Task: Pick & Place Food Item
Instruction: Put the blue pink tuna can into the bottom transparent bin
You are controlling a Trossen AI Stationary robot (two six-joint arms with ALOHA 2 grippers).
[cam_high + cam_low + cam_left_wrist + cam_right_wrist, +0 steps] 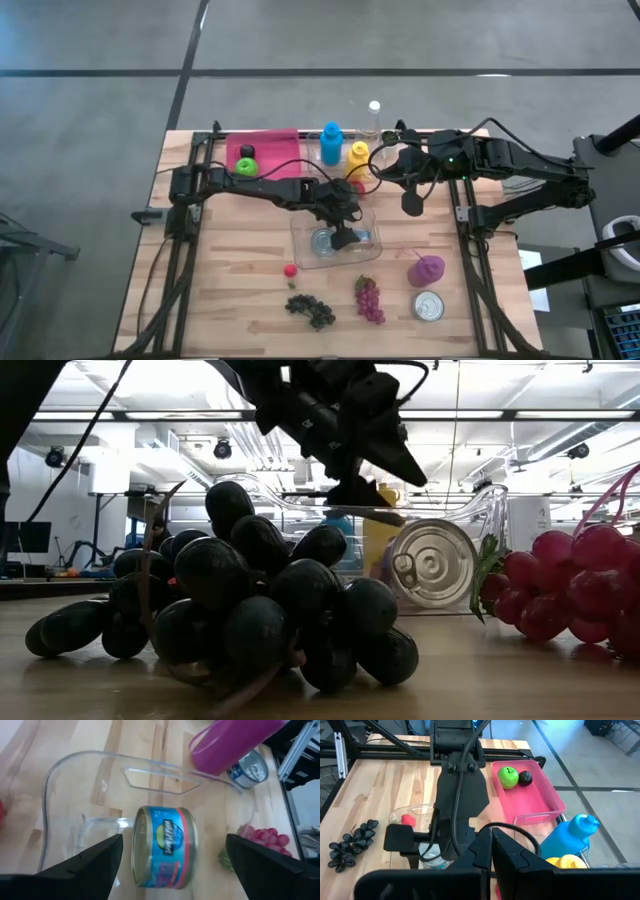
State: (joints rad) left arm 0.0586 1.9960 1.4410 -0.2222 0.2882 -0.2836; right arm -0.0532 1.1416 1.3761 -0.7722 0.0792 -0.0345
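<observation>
A blue-labelled tin can (pixel 165 846) lies on its side on the floor of a clear plastic container (pixel 90 757) at the table's middle (pixel 370 255). In the low view its lidded end (pixel 432 565) faces the table's near edge. My left gripper (pixel 173 842) hangs open just above the can, slanting down, with one finger on either side of it and clear of it (pixel 345 235). My right gripper (pixel 411 205) is shut on nothing and hangs high over the table's far right part (pixel 492 845).
Near the front edge lie dark grapes (pixel 312 310), red grapes (pixel 369 300), a strawberry (pixel 290 270), a purple cup (pixel 427 270) and a second can (pixel 429 306). At the back stand a pink tray (pixel 280 145) holding a green apple (pixel 247 166), and blue (pixel 331 143), yellow (pixel 357 157) and clear (pixel 374 115) bottles.
</observation>
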